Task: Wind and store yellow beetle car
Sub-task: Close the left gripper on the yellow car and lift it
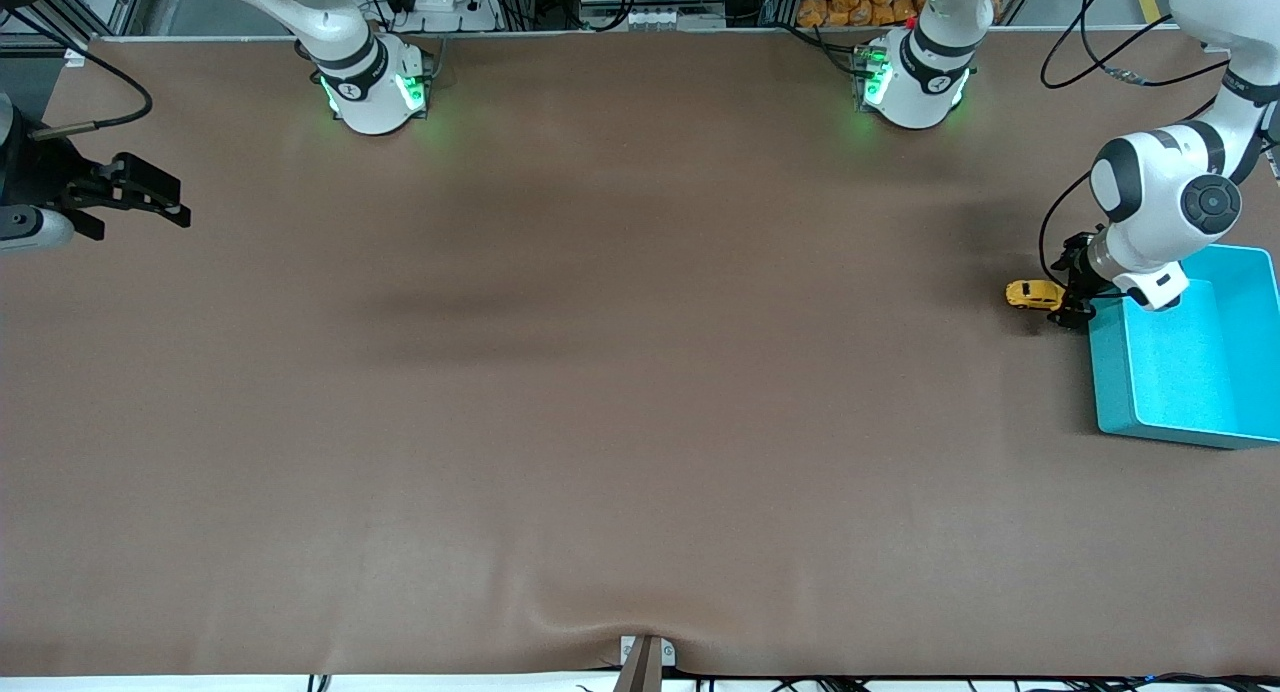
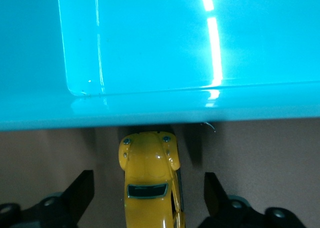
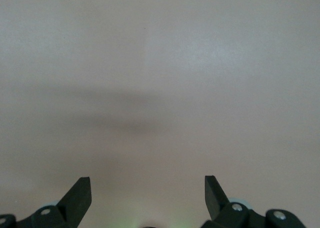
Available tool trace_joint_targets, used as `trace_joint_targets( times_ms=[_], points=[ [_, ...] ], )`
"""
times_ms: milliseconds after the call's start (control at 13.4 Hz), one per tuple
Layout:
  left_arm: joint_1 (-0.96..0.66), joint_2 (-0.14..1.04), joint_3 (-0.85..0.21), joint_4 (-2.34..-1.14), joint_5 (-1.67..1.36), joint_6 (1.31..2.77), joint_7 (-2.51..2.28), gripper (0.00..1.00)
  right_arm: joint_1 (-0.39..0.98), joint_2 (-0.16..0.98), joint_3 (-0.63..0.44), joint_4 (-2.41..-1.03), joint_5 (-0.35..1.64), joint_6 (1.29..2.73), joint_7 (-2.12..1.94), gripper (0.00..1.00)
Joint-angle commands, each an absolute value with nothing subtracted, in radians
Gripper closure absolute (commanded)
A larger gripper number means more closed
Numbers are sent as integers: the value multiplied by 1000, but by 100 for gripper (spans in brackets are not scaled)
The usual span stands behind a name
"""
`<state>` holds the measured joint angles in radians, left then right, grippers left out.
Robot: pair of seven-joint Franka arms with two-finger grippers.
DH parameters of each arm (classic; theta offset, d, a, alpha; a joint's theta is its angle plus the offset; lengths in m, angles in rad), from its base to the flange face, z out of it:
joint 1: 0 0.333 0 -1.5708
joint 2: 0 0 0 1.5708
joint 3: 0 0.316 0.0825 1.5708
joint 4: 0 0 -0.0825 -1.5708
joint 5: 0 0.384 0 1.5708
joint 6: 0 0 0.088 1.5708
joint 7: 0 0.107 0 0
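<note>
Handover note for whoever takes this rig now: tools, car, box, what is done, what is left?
Left tool: open, down at the table, fingers either side of the yellow beetle car, not clamped on it.
Right tool: open, waiting over the right arm's end of the table.
Car: on the table beside the turquoise box, nose toward its wall.
Done: car not stored.
Left: grip, wind, put in box.

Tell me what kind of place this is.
Most likely a robotics lab bench. Two arm bases stand bolted along a brown table, with cables and equipment racks past its edge. The only props are a yellow beetle car and a turquoise box.
</note>
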<state>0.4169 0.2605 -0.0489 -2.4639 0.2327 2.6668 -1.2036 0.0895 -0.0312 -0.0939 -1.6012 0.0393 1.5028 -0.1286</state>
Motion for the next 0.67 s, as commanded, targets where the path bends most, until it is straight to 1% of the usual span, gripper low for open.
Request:
trace_joint_targets(
  times_ms=[0, 74, 372, 447, 596],
  points=[
    [417, 252, -55, -2473, 256, 2677, -1223, 29, 106, -63, -98, -1637, 15, 1522, -110, 0],
    [416, 252, -57, -2473, 258, 2677, -1223, 40, 106, -63, -98, -1637, 15, 1522, -110, 0],
    [413, 241, -61, -2479, 258, 2669, -1227, 69, 106, -63, -98, -1637, 17, 1523, -109, 0],
    [411, 238, -64, -2479, 258, 2668, -1232, 72, 104, -63, -98, -1635, 17, 1523, -109, 0],
    [400, 229, -72, -2477, 256, 2663, -1235, 76, 104, -63, -98, -1634, 15, 1526, -109, 0]
  ],
)
